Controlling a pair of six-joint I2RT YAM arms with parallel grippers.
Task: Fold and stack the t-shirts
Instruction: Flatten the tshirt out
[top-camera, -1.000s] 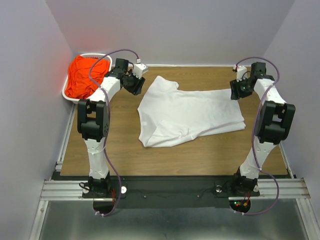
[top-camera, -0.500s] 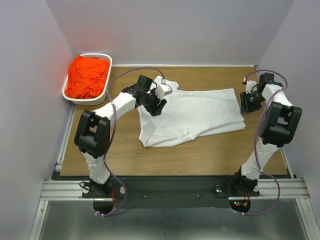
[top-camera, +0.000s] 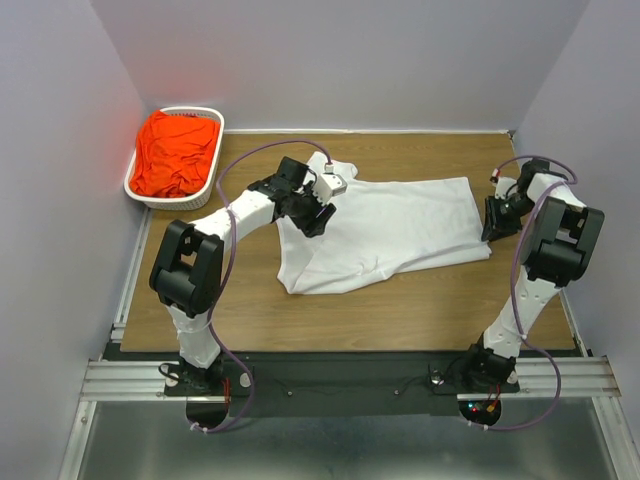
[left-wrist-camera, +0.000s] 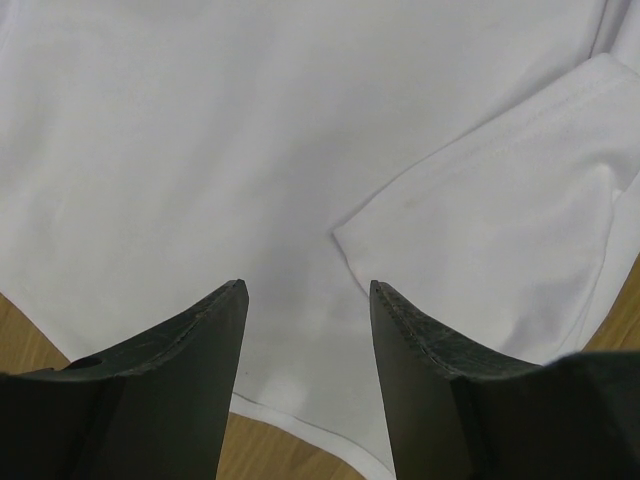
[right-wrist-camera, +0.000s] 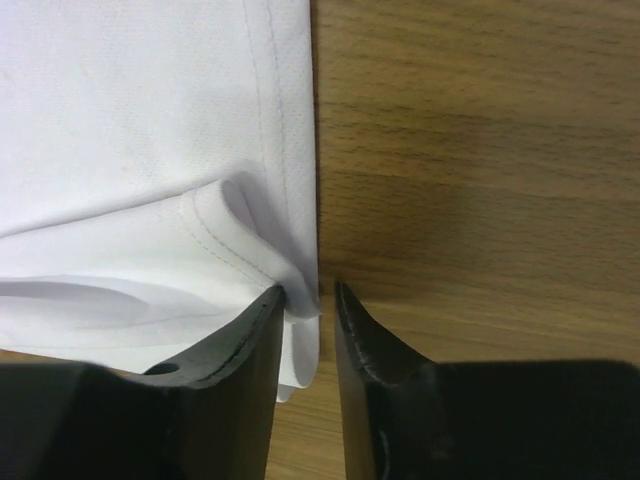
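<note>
The white t-shirt (top-camera: 390, 230) lies spread on the tabletop (top-camera: 400, 305) with its long axis running from left to right. The sleeve end is on the left side and the hem (right-wrist-camera: 285, 150) is on the right side. The orange-red t-shirt (top-camera: 175, 150) is well apart from it, crumpled in the basket (top-camera: 138, 190) at the far left corner.

The left gripper (top-camera: 312, 212) hangs over the sleeve end. Its jaws are wide apart and hold nothing, and below them there is flat cloth, with one sleeve (left-wrist-camera: 500, 200) just to the side. The right gripper (right-wrist-camera: 308, 290) is low at the near corner of the hem. Its jaws are only a little apart, and the edge of the cloth lies in the gap, but it does not look pinched yet.

So each arm is at its own end of the long axis. The coming move probably depends on the right gripper closing on the hem, so that this end can be carried toward the left.
</note>
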